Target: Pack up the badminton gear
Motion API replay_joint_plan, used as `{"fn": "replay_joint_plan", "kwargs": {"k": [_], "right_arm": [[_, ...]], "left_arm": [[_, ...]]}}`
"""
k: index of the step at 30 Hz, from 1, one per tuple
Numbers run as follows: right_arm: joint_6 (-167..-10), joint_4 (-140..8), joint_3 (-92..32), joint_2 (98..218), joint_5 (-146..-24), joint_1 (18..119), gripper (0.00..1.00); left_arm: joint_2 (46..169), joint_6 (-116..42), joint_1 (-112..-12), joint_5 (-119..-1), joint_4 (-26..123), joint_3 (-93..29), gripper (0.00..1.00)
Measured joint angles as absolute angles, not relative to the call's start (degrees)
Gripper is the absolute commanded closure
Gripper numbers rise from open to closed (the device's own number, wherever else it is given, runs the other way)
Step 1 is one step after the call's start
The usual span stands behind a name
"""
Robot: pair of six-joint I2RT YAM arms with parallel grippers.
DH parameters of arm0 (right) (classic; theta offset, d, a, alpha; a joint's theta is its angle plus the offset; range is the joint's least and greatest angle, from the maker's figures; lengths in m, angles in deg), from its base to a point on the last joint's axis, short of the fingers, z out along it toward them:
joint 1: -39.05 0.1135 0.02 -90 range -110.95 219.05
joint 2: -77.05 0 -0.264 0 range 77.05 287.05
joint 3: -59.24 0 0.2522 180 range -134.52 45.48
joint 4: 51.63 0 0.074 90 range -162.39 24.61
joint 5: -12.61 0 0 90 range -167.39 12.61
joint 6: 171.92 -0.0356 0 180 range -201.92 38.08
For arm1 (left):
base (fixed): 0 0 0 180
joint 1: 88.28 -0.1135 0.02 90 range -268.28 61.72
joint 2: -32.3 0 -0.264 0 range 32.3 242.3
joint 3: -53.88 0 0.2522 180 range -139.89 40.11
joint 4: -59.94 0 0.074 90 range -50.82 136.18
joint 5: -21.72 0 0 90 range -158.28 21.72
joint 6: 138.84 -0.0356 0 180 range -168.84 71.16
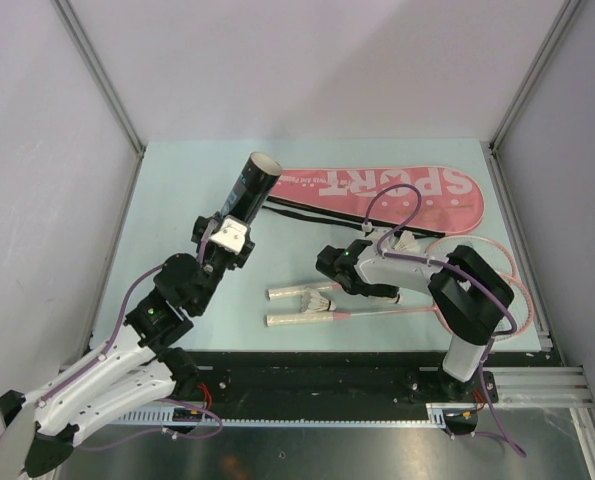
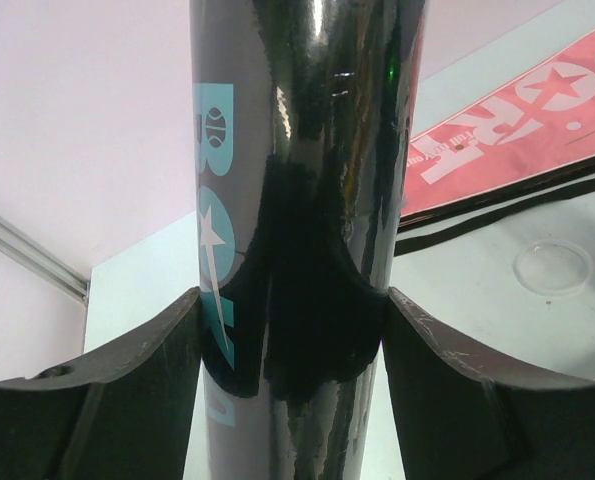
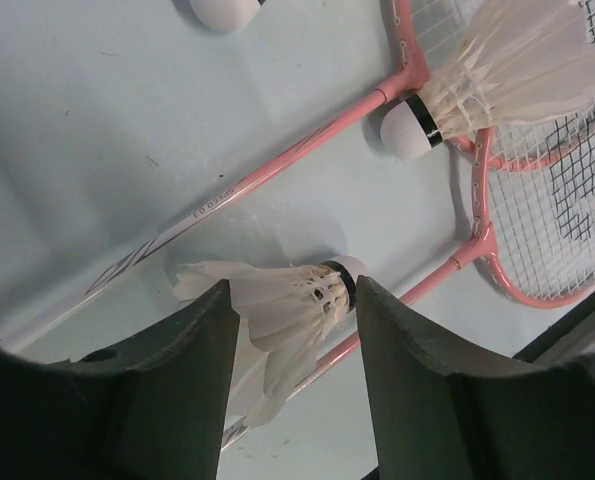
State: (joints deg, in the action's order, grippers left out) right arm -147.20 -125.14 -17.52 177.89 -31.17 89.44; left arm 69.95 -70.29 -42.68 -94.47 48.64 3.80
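Black tube (image 1: pixel 251 186) clamped in left gripper (image 2: pixel 292 305), mouth open, contents unseen; right gripper (image 3: pixel 295 292) astride shuttlecock (image 3: pixel 269 300), grip unclear

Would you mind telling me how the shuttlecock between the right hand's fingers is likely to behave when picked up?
The shuttlecock is probably very light, being mostly thin feathers on a small rounded base. Its splayed skirt looks fragile and may crush if the right hand squeezes hard. Lying sideways, it might roll if nudged.

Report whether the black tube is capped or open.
Open: the tube, in the left gripper, shows a pale hollow mouth at its upper end; a clear round lid lies apart.
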Motion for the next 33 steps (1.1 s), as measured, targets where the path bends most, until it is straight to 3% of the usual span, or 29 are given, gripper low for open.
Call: {"fn": "replay_joint_plan", "kwargs": {"k": [2, 4, 7, 10, 12, 14, 21, 23, 27, 33], "right_arm": [[-146.8, -124.4, -17.3, 177.9, -31.2, 89.4, 0.50], [-146.6, -123.7, -17.2, 177.9, -31.2, 89.4, 0.61], [-146.3, -123.2, -16.7, 177.8, -31.2, 89.4, 0.64], [-146.0, -122.7, -16.0, 177.6, -31.2, 89.4, 0.83], [-145.4, -122.6, -15.6, 177.1, -31.0, 89.4, 0.88], [-144.7, -122.7, -15.4, 175.9, -30.6, 89.5, 1.00], [-133.5, -115.8, -14.5, 162.1, -33.4, 89.0, 1.00], [-127.7, -110.6, -13.7, 154.6, -39.0, 87.6, 1.00], [-116.9, -98.3, -12.6, 135.4, -62.7, 75.8, 1.00], [-114.7, -84.5, -15.1, 127.6, -95.5, 61.0, 1.00]], "left_arm": [[70.0, -70.3, -42.7, -94.5, 48.6, 3.8, 0.79], [70.0, -70.3, -42.7, -94.5, 48.6, 3.8, 0.79], [70.0, -70.3, -42.7, -94.5, 48.6, 3.8, 0.79], [70.1, -70.3, -42.7, -94.5, 48.6, 3.8, 0.79], [70.1, -70.3, -42.7, -94.5, 48.6, 3.8, 0.79], [70.2, -70.3, -42.7, -94.4, 48.6, 3.8, 0.78], [71.0, -70.3, -42.7, -89.3, 48.6, 3.8, 0.79], [71.5, -70.3, -42.7, -85.7, 48.4, 3.8, 0.79], [71.7, -70.3, -42.7, -79.0, 48.2, 4.0, 0.78], [72.1, -70.3, -42.7, -69.5, 47.7, 4.8, 0.77]]}}
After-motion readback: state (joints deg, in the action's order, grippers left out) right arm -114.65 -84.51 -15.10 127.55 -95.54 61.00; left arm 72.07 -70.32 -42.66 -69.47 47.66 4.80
